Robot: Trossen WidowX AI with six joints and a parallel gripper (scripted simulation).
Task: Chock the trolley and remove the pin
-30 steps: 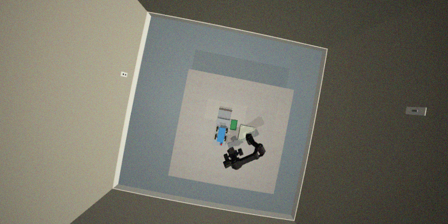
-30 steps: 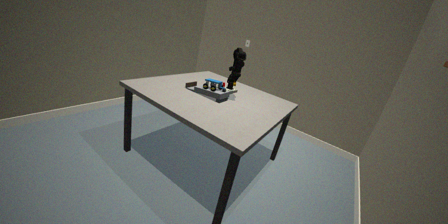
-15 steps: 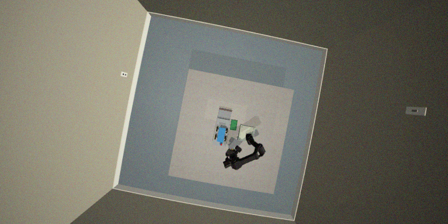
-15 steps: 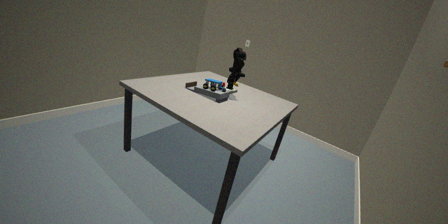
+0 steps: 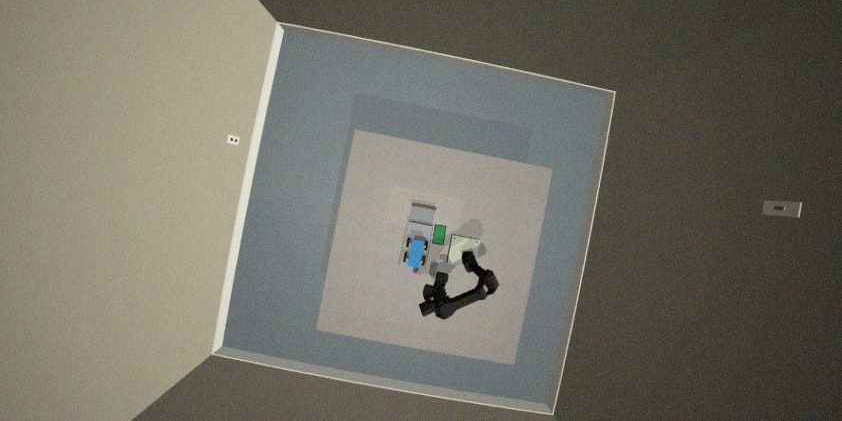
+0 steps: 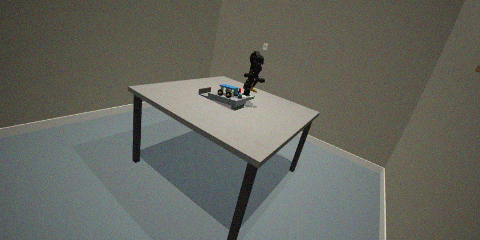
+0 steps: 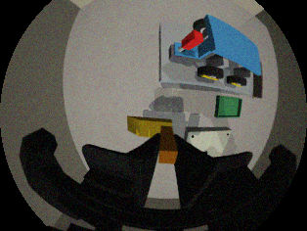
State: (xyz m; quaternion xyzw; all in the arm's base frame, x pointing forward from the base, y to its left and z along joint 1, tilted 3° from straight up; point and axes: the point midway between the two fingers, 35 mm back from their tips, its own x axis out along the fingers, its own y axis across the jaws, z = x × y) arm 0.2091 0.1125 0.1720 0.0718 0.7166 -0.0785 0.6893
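My gripper (image 7: 166,137) is shut on the orange handle of the yellow chock (image 7: 142,125) (image 6: 253,89) and holds it up in the air beside the ramp's uphill end. The chock's black base is not clearly seen. The blue trolley (image 5: 415,253) (image 6: 229,86) (image 7: 235,44) stands on the grey ramp (image 5: 420,214) (image 6: 220,97) (image 7: 171,71), its wheels on the surface. The red-headed stop pin (image 5: 415,271) (image 6: 239,90) (image 7: 192,40) stands at the trolley's uphill end. The green tray (image 5: 439,234) (image 7: 228,107) lies beside the ramp and looks empty; it is hidden in the exterior view.
A brown stop board (image 5: 423,205) (image 6: 204,90) (image 7: 257,88) stands beyond the ramp's low end. The arm's pale base plate (image 5: 459,247) (image 7: 207,139) lies near the tray. The arm (image 5: 465,297) (image 6: 256,59) bends over the table on the tray's side of the ramp.
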